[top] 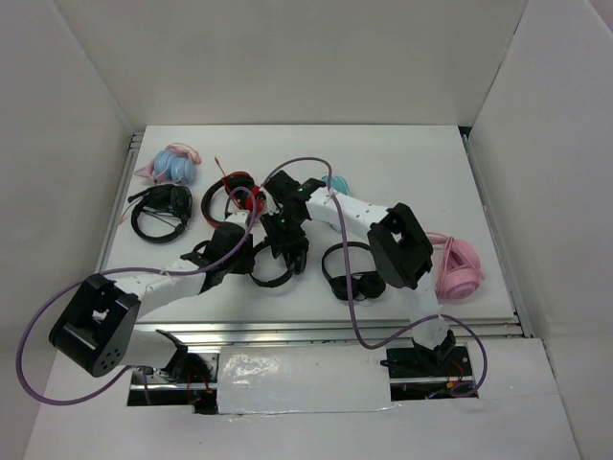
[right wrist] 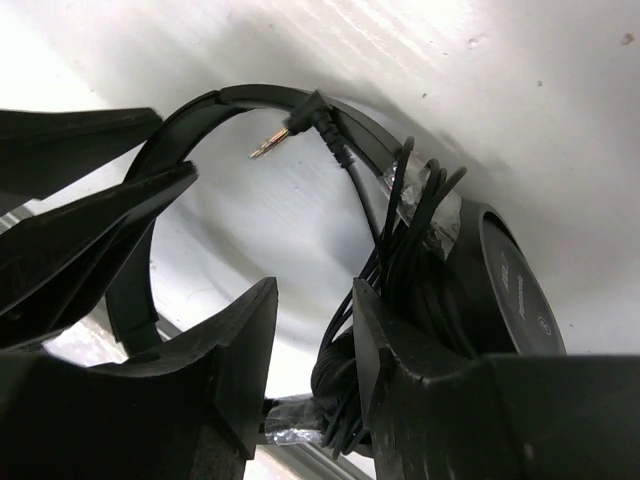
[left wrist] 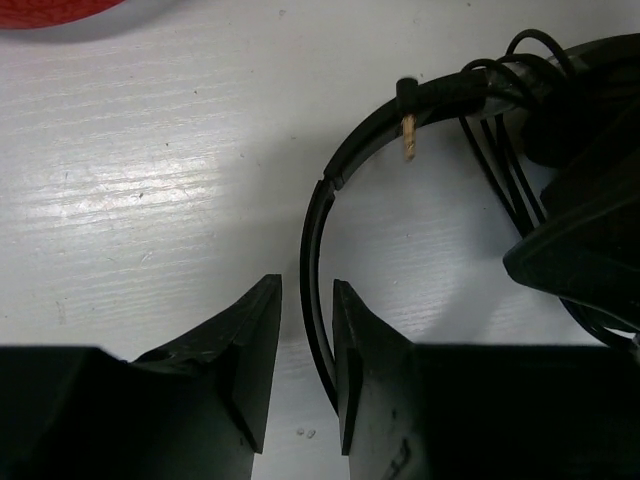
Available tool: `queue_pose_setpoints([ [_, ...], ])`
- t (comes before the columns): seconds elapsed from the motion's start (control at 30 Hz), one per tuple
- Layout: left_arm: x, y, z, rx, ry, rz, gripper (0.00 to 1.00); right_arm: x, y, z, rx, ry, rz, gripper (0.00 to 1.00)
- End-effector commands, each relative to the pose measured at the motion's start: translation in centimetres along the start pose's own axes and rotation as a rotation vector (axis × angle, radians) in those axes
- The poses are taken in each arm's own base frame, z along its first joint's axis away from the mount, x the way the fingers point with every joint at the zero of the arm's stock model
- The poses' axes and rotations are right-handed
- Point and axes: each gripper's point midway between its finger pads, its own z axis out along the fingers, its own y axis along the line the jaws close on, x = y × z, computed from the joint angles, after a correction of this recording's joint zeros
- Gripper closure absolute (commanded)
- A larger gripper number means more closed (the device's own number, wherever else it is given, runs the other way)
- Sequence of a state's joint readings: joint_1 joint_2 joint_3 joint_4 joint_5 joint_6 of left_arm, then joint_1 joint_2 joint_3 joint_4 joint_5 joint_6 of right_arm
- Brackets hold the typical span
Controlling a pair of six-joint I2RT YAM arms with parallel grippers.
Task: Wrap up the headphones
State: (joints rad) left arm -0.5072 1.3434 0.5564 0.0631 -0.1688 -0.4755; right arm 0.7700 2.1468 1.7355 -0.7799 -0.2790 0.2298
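Note:
The headphones (top: 272, 277) lie on the white table just in front of both grippers. In the left wrist view their thin black headband (left wrist: 318, 225) runs between the fingers of my left gripper (left wrist: 308, 282), whose jaws stand apart, with a gap on the left side of the band. The long cable (right wrist: 405, 215) is wound in several turns by the round earcup (right wrist: 510, 290), and its gold plug (right wrist: 270, 143) sticks out over the band. My right gripper (right wrist: 314, 285) is open, with the cable bundle against its right finger (right wrist: 400, 360). In the top view the left gripper (top: 247, 257) and the right gripper (top: 287, 251) nearly meet.
Red headphones (top: 236, 188) lie just behind the grippers, a black mic headset (top: 161, 211) and a blue-pink pair (top: 172, 165) at the far left. A padded black pair (top: 352, 278) and a pink pair (top: 458, 268) lie at the right. Purple arm cables (top: 287, 165) loop overhead.

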Motion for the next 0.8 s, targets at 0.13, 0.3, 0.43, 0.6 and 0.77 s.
queue_pose_setpoints([
  [0.13,-2.4,-0.4,-1.5,0.011,-0.072,-0.024,0.54,0.3,-1.1,-0.1,0.089,0.008,0.002,0.55],
  [0.3,-3.3,-0.4,-2.3,0.011,-0.100,-0.033,0.43,-0.2,-0.1,-0.9,0.070,-0.018,-0.017,0.55],
  [0.43,-4.4,-0.6,-2.9,0.018,-0.128,-0.039,0.28,-0.7,0.8,-1.7,0.052,-0.047,-0.037,0.55],
  [0.6,-4.9,-0.5,-3.6,0.014,-0.141,-0.049,0.01,-1.2,2.3,-2.9,0.014,-0.091,-0.083,0.54],
  [0.77,-5.6,0.0,-4.4,0.011,-0.162,-0.074,0.01,-1.6,3.5,-3.8,-0.041,-0.128,-0.100,0.53],
])
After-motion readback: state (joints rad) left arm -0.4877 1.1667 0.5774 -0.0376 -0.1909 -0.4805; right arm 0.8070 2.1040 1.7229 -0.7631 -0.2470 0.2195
